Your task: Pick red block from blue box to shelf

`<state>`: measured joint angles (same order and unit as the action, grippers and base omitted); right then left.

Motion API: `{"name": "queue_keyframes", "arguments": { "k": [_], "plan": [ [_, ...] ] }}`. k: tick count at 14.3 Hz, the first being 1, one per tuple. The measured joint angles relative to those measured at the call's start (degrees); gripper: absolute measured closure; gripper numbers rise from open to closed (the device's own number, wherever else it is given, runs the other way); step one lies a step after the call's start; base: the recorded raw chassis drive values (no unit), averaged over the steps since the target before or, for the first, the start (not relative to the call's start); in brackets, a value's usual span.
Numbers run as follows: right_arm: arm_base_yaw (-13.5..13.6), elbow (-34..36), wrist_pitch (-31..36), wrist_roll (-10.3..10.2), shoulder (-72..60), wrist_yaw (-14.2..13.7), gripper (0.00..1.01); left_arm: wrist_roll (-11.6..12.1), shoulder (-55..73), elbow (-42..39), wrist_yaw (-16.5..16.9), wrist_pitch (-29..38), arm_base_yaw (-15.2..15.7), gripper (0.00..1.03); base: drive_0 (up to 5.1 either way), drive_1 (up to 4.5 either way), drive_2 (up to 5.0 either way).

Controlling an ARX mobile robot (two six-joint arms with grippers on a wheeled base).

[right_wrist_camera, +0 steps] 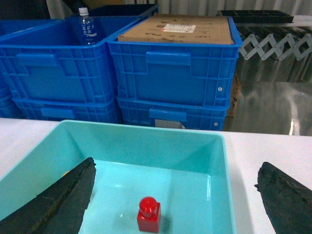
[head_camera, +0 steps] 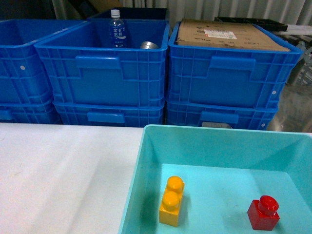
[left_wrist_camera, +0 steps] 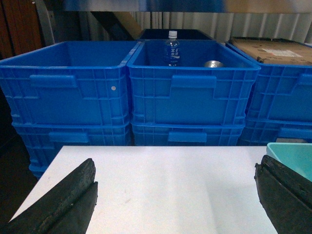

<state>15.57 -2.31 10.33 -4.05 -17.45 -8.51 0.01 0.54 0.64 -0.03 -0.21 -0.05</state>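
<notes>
The small glossy red plastic brick with a single round stud (head_camera: 263, 213) sat upright on the floor of the pale turquoise plastic bin (head_camera: 146, 161), towards its right side and well apart from the longer orange-yellow two-stud brick (head_camera: 171, 201); nothing touched it, so by appearance the task had not begun: the grasp, the lift and the transfer to the shelf were all left. The right gripper (right_wrist_camera: 175, 204) hung over the bin with its jaws spread wide, the red brick lying between its dark, rough-textured fingers (right_wrist_camera: 53, 204) but below and ahead of them. The left gripper (left_wrist_camera: 175, 200) hovered over the bare white worktop (left_wrist_camera: 170, 180), jaws likewise released and holding nothing. The bin showed smooth, sloping, faintly reflective walls and a plain rim. Behind the worktop stood stacked dark blue ribbed crates with moulded handles (head_camera: 105, 73), one containing a clear water bottle (head_camera: 117, 29), another topped with flat brown cardboard (head_camera: 224, 35). The shelf itself could not be clearly identified in these views.
</notes>
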Motion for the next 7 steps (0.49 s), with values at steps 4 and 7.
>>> {"name": "queue_keyframes", "arguments": {
  "k": [4,7],
  "plan": [
    [1.11,-13.07,20.13,-1.11,-32.68,1.68,0.03,0.00,0.00,0.00,0.00,0.00,0.00,0.05,0.0,0.00,0.0],
    [3.80,-23.32,19.89,-1.11,-52.52,2.64,0.03,0.00,0.00,0.00,0.00,0.00,0.00,0.05,0.0,0.00,0.0]
  ]
}}
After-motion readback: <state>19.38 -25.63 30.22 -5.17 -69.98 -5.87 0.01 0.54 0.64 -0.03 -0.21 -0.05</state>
